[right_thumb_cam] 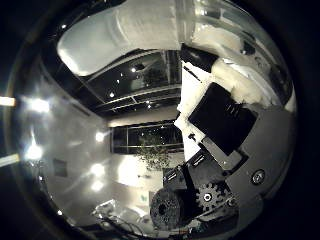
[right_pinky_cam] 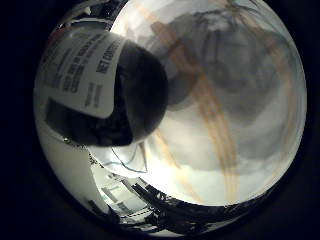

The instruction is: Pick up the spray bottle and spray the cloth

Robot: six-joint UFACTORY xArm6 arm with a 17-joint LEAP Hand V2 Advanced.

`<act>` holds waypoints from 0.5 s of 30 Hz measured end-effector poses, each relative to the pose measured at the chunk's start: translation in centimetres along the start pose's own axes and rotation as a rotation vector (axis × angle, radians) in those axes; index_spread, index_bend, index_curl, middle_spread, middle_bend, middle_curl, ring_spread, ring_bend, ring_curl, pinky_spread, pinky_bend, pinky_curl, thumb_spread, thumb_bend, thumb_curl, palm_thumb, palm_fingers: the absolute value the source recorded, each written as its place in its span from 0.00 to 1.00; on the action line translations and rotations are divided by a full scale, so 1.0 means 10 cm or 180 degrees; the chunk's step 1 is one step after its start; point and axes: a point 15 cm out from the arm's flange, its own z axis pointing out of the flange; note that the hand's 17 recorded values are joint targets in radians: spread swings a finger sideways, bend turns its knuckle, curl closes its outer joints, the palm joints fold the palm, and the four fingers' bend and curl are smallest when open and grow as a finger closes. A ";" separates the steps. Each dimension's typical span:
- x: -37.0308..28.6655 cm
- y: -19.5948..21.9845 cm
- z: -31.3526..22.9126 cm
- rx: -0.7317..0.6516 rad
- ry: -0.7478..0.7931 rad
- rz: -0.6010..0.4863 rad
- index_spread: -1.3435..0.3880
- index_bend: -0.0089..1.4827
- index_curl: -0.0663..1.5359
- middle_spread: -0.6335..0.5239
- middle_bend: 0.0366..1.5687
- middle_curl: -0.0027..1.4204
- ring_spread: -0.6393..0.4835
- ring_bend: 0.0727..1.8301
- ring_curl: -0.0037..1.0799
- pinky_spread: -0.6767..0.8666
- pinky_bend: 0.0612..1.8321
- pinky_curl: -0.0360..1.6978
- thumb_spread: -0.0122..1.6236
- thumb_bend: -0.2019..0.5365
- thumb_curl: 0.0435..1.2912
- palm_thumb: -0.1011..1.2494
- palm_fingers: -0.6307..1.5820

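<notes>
In the right little finger side palm view the spray bottle [right_pinky_cam: 100, 85] fills much of the picture, close to the palm. It has a dark rounded body and a white printed label. Behind it lies a grey surface with pale tan stripes [right_pinky_cam: 235, 100]; I cannot tell whether this is the cloth. In the right thumb side palm view my hand [right_thumb_cam: 230, 120] shows as white and black fingers, curled inward beside the palm, with geared parts lower down. The bottle's nozzle and trigger are hidden.
The right thumb side palm view looks out into a room with bright ceiling lights [right_thumb_cam: 35, 105], dark glass panels and a potted plant [right_thumb_cam: 155, 150]. Furniture legs and clutter [right_pinky_cam: 130, 195] show beyond the striped surface's edge.
</notes>
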 end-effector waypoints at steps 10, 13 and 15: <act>-0.44 -0.01 0.11 -0.0175 -0.0472 -0.0225 0.68 0.75 0.49 0.49 0.80 0.46 0.44 0.75 0.55 0.32 0.69 0.42 0.60 0.26 0.38 0.87 0.84; -0.59 -0.04 0.07 -0.0187 -0.0476 -0.0330 0.68 0.78 0.48 0.49 0.83 0.46 0.44 0.77 0.56 0.34 0.69 0.47 0.60 0.26 0.41 0.88 0.83; -0.73 -0.08 0.04 -0.0192 -0.0474 -0.0407 0.69 0.79 0.48 0.50 0.84 0.45 0.44 0.78 0.56 0.34 0.68 0.50 0.60 0.26 0.42 0.88 0.82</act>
